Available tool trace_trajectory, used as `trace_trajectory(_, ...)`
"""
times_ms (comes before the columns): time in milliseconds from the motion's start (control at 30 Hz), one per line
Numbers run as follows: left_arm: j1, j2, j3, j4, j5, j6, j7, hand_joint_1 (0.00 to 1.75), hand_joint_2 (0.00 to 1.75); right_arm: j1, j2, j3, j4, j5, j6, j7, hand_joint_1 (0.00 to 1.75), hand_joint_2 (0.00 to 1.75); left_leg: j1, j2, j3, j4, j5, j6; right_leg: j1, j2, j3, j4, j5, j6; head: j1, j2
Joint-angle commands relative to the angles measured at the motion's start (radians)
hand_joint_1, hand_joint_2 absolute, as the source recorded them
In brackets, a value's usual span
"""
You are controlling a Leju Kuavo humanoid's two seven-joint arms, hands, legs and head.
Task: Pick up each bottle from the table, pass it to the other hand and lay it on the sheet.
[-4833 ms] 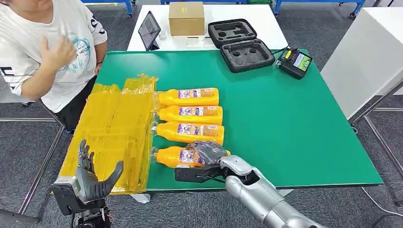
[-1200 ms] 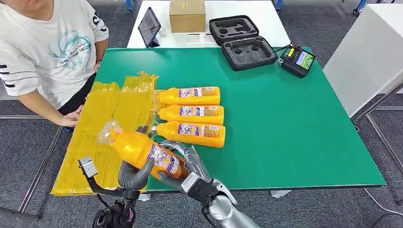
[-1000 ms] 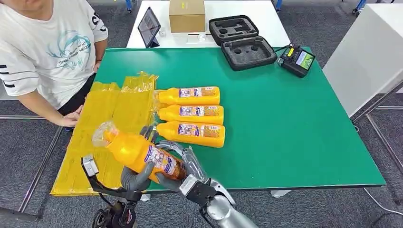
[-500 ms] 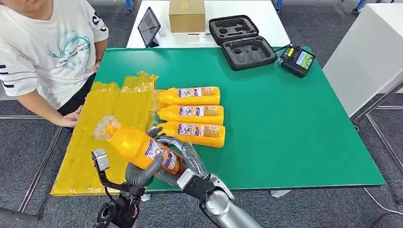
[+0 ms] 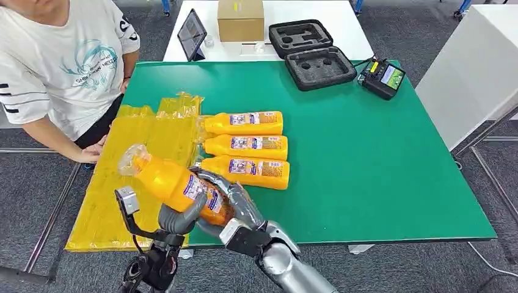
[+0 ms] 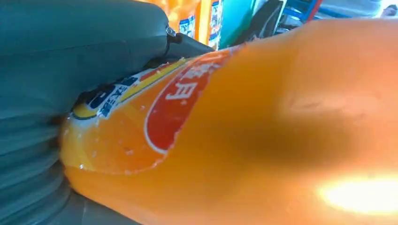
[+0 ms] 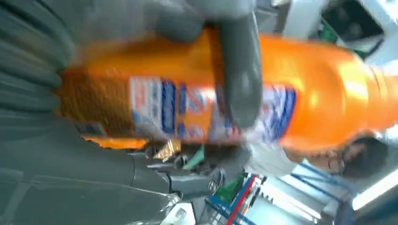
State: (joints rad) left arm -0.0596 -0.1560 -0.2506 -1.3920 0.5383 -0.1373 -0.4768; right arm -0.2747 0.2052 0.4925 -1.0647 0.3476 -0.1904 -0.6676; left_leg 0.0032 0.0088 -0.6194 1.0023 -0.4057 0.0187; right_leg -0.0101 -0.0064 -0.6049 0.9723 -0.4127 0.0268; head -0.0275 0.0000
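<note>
The held bottle [image 5: 177, 186] is hanging in the air over the near edge of the table [image 5: 379, 183], with both hands on it at once; its long axis is running slantwise, the wrapped cap end pointing up and away toward the yellow sheet [image 5: 140, 165] on the robot's left, the base end pointing down toward the right arm. The right hand [image 5: 235, 204] is wrapping its fingers around the labelled base half; in the right wrist view a dark finger is lying straight across the label. The left hand [image 5: 180, 217] is cupping the bottle's middle from beneath, its thumb curling up along the near side; in the left wrist view the orange body [image 6: 263, 131] is pressing right against that hand's palm. By my reading the pass is at its midpoint, since neither hand is letting go; the left hand is the one nearer the sheet, so the coming move is turning on the right hand's release and a carry leftward, with the bottle's length laid along the sheet.

Three more bottles [image 5: 244, 144] are lying side by side on the green table just right of the sheet, caps toward it. Farther back an open black foam case [image 5: 311, 58] is showing moulded hollows with nothing in them; a cardboard box [image 5: 240, 20] is sitting closed. A person [image 5: 61, 67] is standing beside the sheet's far left corner.
</note>
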Motion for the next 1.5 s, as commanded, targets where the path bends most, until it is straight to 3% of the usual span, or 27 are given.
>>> trace_trajectory(33, -0.091, -0.016, 0.024, 0.073, -0.064, 0.109, -0.035, 1.75, 1.75, 0.015, 0.003, 0.016, -0.043, 0.04, -0.083, 0.017, 0.0, 0.0, 0.0, -0.003, 0.002, 0.0, -0.001, -0.001, 0.0, -0.002, 0.003, 0.0, -0.002, -0.001, 0.0, 0.0)
trace_trajectory(333, -0.089, -0.016, 0.026, 0.072, -0.064, 0.109, -0.033, 1.75, 1.75, 0.022, -0.002, 0.019, -0.062, 0.042, -0.08, 0.028, 0.0, 0.0, 0.0, -0.002, 0.004, 0.0, -0.002, -0.001, 0.0, -0.001, 0.005, 0.0, -0.002, -0.001, 0.0, 0.0)
trace_trajectory(433, -0.086, -0.02, 0.062, 0.075, -0.172, 0.261, -0.089, 1.75, 1.75, 0.064, -0.015, 0.02, -0.196, 0.161, -0.303, -0.023, 0.0, 0.0, 0.0, -0.002, 0.003, 0.0, -0.001, -0.001, 0.0, -0.001, 0.003, 0.0, -0.001, -0.001, 0.0, 0.0)
trace_trajectory(500, -0.089, -0.019, 0.093, 0.097, -0.195, 0.3, -0.097, 1.75, 1.75, 0.099, -0.045, 0.05, -0.324, 0.305, -0.447, 0.02, 0.0, 0.0, 0.0, -0.002, 0.002, 0.0, -0.001, -0.001, 0.0, -0.002, 0.003, 0.0, -0.002, -0.001, 0.0, 0.0)
trace_trajectory(567, -0.088, -0.018, 0.115, 0.12, -0.194, 0.311, -0.105, 1.75, 1.75, 0.126, -0.063, 0.067, -0.403, 0.371, -0.508, 0.029, 0.0, 0.0, 0.0, -0.002, 0.002, 0.0, -0.001, -0.001, 0.0, -0.001, 0.003, 0.0, -0.002, -0.001, 0.0, 0.0)
trace_trajectory(633, -0.087, -0.027, 0.144, 0.133, -0.209, 0.366, -0.126, 1.75, 1.75, 0.17, -0.021, 0.004, -0.456, 0.442, -0.508, -0.028, 0.0, 0.0, 0.0, -0.002, 0.003, -0.001, -0.001, -0.001, 0.0, -0.001, 0.004, -0.001, -0.002, -0.001, 0.0, 0.0)
trace_trajectory(800, -0.096, -0.023, 0.191, 0.148, -0.304, 0.514, -0.173, 1.75, 1.75, 0.216, 0.027, -0.035, -0.623, 0.6, -0.508, -0.031, 0.0, 0.0, 0.001, -0.003, 0.004, 0.001, -0.003, -0.001, 0.001, -0.001, 0.005, 0.001, -0.003, -0.001, 0.0, 0.0)
trace_trajectory(1100, -0.127, 0.027, 0.247, 0.172, -0.581, 0.814, -0.221, 1.75, 1.75, 0.192, 0.055, -0.039, -0.623, 0.608, -0.508, -0.031, 0.0, 0.0, 0.001, -0.002, 0.003, 0.0, -0.001, -0.001, 0.001, 0.0, 0.003, 0.0, -0.002, -0.001, 0.0, 0.0)
trace_trajectory(1133, -0.146, 0.058, 0.227, 0.222, -0.672, 0.828, -0.221, 1.75, 1.75, 0.191, 0.049, -0.031, -0.604, 0.569, -0.508, -0.031, 0.0, 1.75, 0.001, -0.002, 0.005, 0.0, -0.002, -0.001, 0.001, -0.001, 0.005, 0.0, -0.002, -0.002, 0.0, 0.0)
trace_trajectory(1200, -0.156, 0.059, 0.26, 0.241, -0.796, 0.835, -0.218, 1.75, 1.75, 0.21, 0.082, -0.027, -0.592, 0.601, -0.508, -0.031, 0.0, 1.75, 0.001, -0.001, 0.005, -0.002, -0.001, -0.001, 0.0, 0.0, 0.005, -0.001, -0.002, -0.001, 0.0, 0.0)
trace_trajectory(1233, -0.204, 0.114, 0.219, 0.307, -1.034, 0.834, -0.09, 1.75, 1.75, 0.192, 0.037, -0.029, -0.556, 0.517, -0.508, -0.031, 0.0, 1.75, 0.001, -0.001, 0.005, -0.002, -0.001, -0.001, 0.001, 0.0, 0.005, -0.001, -0.001, -0.002, 0.0, 0.0)
trace_trajectory(1267, -0.241, 0.122, 0.252, 0.304, -1.302, 0.835, 0.0, 1.75, 1.75, 0.182, 0.027, -0.024, -0.537, 0.491, -0.508, -0.031, 0.0, 1.75, 0.001, 0.0, 0.006, -0.001, -0.001, -0.001, 0.001, 0.001, 0.006, -0.001, -0.002, -0.002, 0.0, 0.0)
trace_trajectory(1333, -0.304, 0.169, 0.225, 0.36, -1.549, 0.801, 0.084, 1.75, 1.75, 0.171, 0.007, 0.007, -0.499, 0.448, -0.508, -0.031, 0.0, 1.75, 0.001, -0.001, 0.006, -0.002, -0.001, -0.001, 0.001, 0.0, 0.007, -0.001, -0.001, -0.002, 0.0, 0.0)
trace_trajectory(1400, -0.393, 0.223, 0.155, 0.453, -1.733, 0.708, 0.205, 1.75, 1.75, 0.142, 0.001, 0.034, -0.455, 0.417, -0.508, -0.031, 0.0, 1.75, 0.002, -0.002, 0.005, -0.001, 0.0, -0.001, 0.002, -0.001, 0.006, -0.001, -0.001, -0.002, 0.001, 0.0)
trace_trajectory(1433, -0.447, 0.254, 0.105, 0.525, -1.817, 0.588, 0.255, 1.75, 1.75, 0.105, -0.006, 0.062, -0.418, 0.375, -0.508, -0.031, 0.0, 1.75, 0.002, -0.003, 0.004, -0.001, 0.001, -0.001, 0.002, -0.002, 0.004, -0.001, 0.0, -0.002, 0.001, 0.0)
trace_trajectory(1500, -0.477, 0.257, 0.099, 0.58, -1.817, 0.565, 0.254, 1.75, 1.75, 0.087, -0.001, 0.067, -0.394, 0.367, -0.508, -0.031, 0.0, 1.75, 0.001, -0.002, 0.003, -0.001, 0.002, -0.001, 0.001, -0.001, 0.003, 0.0, 0.0, -0.001, 0.0, 0.0)
